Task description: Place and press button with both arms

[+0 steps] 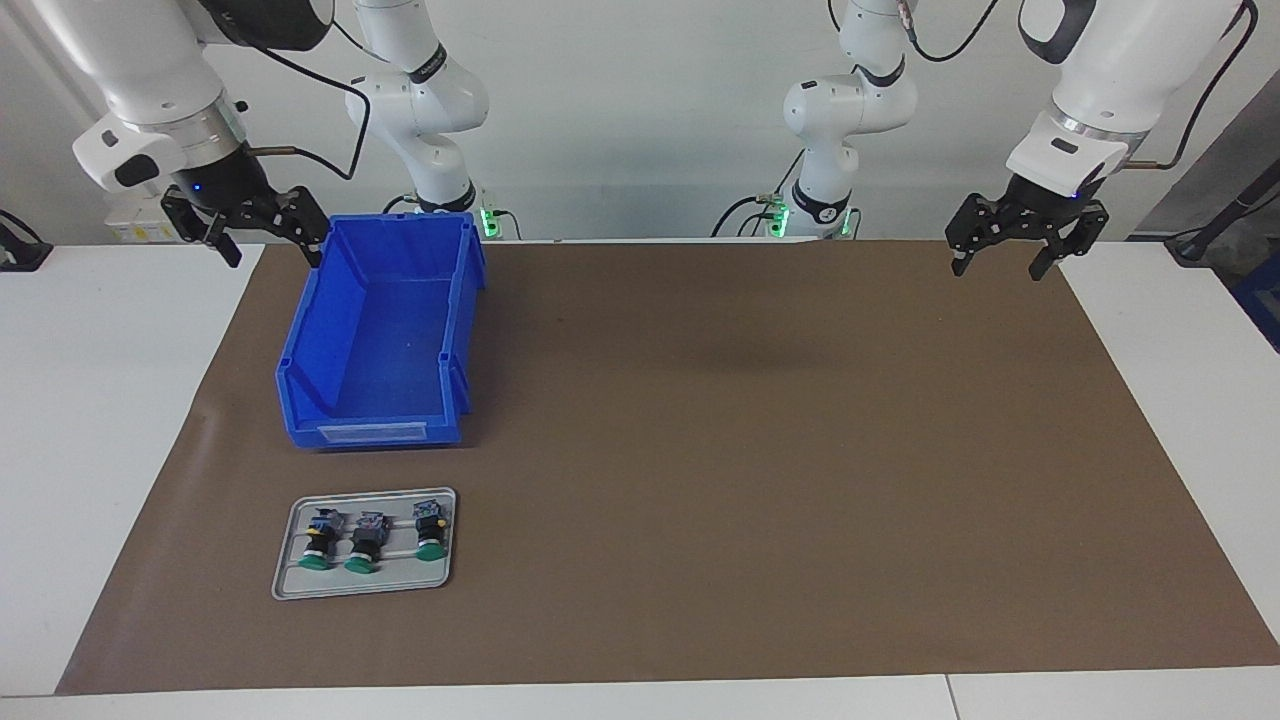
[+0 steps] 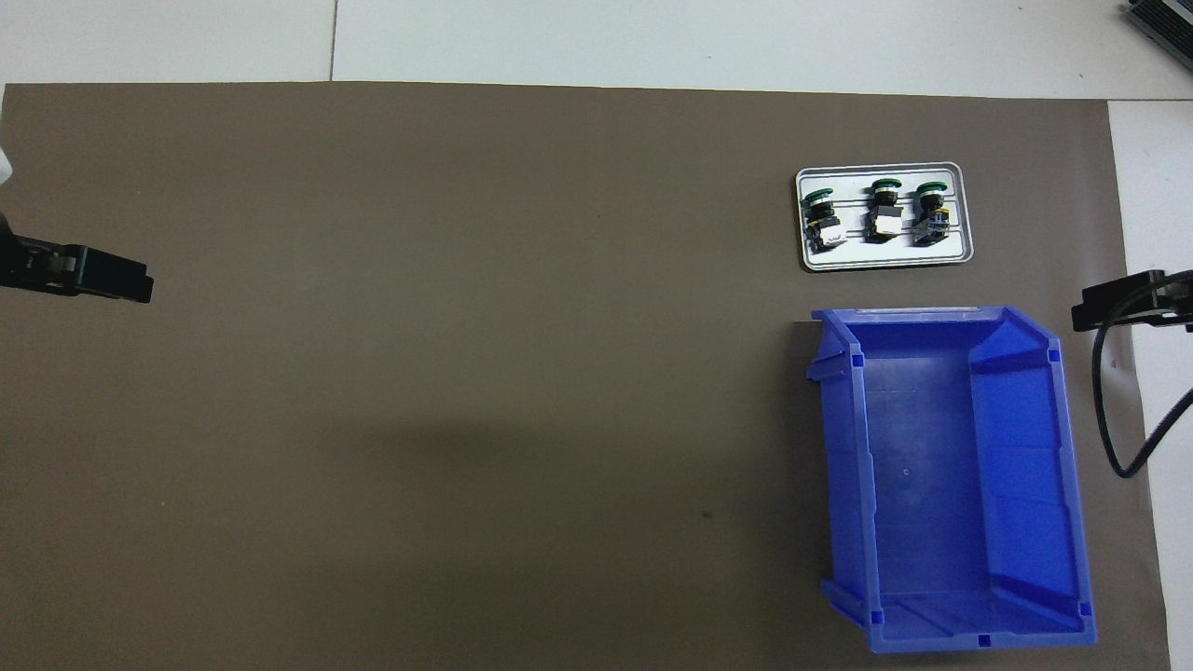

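Three green-capped buttons (image 1: pixel 363 542) are laid side by side in a small grey tray (image 1: pixel 290 560) on the brown mat (image 1: pixel 750 450), at the right arm's end of the bench; the blue bin (image 1: pixel 375 330), nearer to the robots, is seen with nothing in it. The right tool (image 1: pixel 268 240) is held over the mat's edge beside the bin and the left tool (image 1: pixel 1002 262) over the mat's other end, both with fingers apart and nothing gripped. In the overhead view only the tools' tips are shown, cut off at the frame edges.

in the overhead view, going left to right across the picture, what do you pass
left claw → small metal tray carrying three green buttons → right claw. The blue bin overlaps the tray's span, so it is left out.
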Tool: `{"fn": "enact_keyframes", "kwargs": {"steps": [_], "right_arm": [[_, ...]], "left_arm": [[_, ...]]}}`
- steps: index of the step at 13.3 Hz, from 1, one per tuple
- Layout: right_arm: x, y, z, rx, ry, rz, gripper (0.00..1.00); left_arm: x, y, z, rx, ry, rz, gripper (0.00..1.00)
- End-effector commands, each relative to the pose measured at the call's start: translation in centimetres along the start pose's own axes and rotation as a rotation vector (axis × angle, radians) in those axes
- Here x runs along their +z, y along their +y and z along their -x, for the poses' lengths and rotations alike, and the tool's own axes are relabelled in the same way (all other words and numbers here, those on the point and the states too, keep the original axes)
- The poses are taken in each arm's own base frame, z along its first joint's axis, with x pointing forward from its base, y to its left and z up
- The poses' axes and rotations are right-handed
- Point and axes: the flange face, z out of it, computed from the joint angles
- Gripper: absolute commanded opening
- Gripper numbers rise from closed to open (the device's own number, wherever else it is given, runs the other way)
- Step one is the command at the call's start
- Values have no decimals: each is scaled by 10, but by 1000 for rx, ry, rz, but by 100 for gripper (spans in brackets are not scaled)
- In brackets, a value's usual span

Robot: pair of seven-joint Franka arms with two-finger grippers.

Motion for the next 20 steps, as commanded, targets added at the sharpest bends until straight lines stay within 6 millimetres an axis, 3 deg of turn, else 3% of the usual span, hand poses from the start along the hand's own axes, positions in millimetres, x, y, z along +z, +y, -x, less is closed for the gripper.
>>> {"fn": "enact_keyframes", "kwargs": {"steps": [1,6,10,12,15,16,20], "right_arm": [[-1,-1,5,-10,12,17,100],[-2,7,6,2,15,4,100],[-1,0,10,-34,0,9,100],[-1,-2,0,-36,54,4,100],[17,-11,-32,-32,125,-29,100],[27,-13,-45,-32,148,-26,100],[125,-30,-118,-50,204,-7,100]], "left_arm": [[0,-2,6,-8,-11,-17,100],[-1,-2,7,-8,-9,-17,100],[0,-2,6,-8,-11,-17,100],[0,-2,6,-6,-11,-17,100],[0,-3,6,-9,-11,-17,100],[0,-2,6,-8,-11,-17,100],[-1,-2,7,-8,-9,-17,100]]}}
